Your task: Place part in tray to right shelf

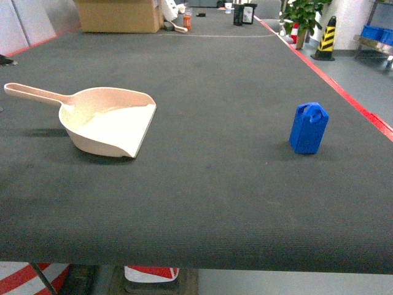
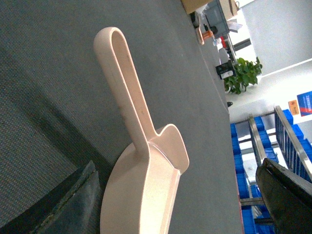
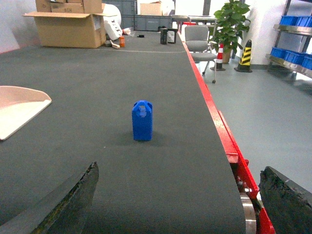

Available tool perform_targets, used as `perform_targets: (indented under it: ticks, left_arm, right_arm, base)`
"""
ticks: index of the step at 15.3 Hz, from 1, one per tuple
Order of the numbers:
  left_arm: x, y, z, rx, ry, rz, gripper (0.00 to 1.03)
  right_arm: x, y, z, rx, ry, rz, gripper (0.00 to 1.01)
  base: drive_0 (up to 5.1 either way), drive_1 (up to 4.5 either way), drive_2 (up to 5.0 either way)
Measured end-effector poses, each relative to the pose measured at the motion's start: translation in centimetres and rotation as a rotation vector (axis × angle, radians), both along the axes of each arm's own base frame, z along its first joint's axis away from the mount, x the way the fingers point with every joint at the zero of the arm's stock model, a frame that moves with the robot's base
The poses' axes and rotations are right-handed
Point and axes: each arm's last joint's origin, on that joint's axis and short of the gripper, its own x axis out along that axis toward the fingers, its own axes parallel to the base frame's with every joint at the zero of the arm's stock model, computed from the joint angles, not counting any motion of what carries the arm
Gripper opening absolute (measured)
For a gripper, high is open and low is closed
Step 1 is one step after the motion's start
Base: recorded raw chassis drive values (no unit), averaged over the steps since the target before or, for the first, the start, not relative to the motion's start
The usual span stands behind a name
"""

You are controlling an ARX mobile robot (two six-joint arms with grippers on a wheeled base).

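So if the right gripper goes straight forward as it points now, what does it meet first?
Most likely the small bright-blue plastic block, standing upright between the open fingers, slightly left of centre; depth is unclear.

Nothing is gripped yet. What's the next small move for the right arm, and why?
Probably ease the right gripper straight forward and down toward the blue part. Its fingers stand wide apart and empty, and the part stands upright on the dark mat, well clear of the beige tray, whose scoop is still empty. The part likely has to be picked up first.
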Motion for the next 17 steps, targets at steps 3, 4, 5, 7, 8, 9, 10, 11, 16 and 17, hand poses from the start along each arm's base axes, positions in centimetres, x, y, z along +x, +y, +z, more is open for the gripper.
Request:
perform_targets:
  ticks: [3,4,5,7,8,9,10,11,16,17]
  left_arm:
    - [3.0,0.3,-2.0,-0.011,0.055,-0.003,0.98]
    - [3.4,0.4,-2.2,-0.013,0.059,-0.003,0.98]
    - [3.7,0.4,-2.3,-0.014,0.063,-0.005,0.98]
    - [4.5,0.4,-2.5,-0.014,0.061,-0.01,0.98]
    - [5.4,0.6,-2.6,-0.014,0.062,-0.012,0.98]
    - [6.4,0.7,-2.7,-0.014,0.061,-0.012,0.98]
    - [7.4,0.9,-2.8,-0.014,0.062,-0.013,0.98]
    - [8.2,1.1,-3.1,-0.014,0.06,-0.013,0.98]
    - [12.4,2.0,-3.6,-0.037,-0.001,-0.01,0.62]
    - [12.4,2.0,-3.5,-0.05,-0.017,-0.01,0.44]
  right_arm:
    - [0.0,0.0,0.0,0.0,0.0,0.0,0.98]
    - [0.0,0.0,0.0,0.0,0.0,0.0,0.98]
    - [0.0,0.0,0.0,0.0,0.0,0.0,0.98]
    - [0.0,0.0,0.0,0.0,0.0,0.0,0.98]
    - [0.0,0.0,0.0,0.0,0.0,0.0,0.98]
    - [0.0,0.0,0.0,0.0,0.0,0.0,0.98]
    - [0.0,0.0,0.0,0.0,0.0,0.0,0.98]
    - [0.0,0.0,0.0,0.0,0.0,0.0,0.98]
    - [0.0,0.0,0.0,0.0,0.0,0.0,0.98]
    - [0.0,0.0,0.0,0.0,0.0,0.0,0.98]
  base:
    - [0.0,0.0,0.0]
    - [0.0,0.0,0.0]
    - [0.0,0.0,0.0]
    - [0.0,0.0,0.0]
    - [0.0,0.0,0.0]
    - [0.0,0.0,0.0]
    - [0.0,0.0,0.0]
    - [0.0,0.0,0.0]
    - [0.0,0.0,0.0]
    - [0.0,0.0,0.0]
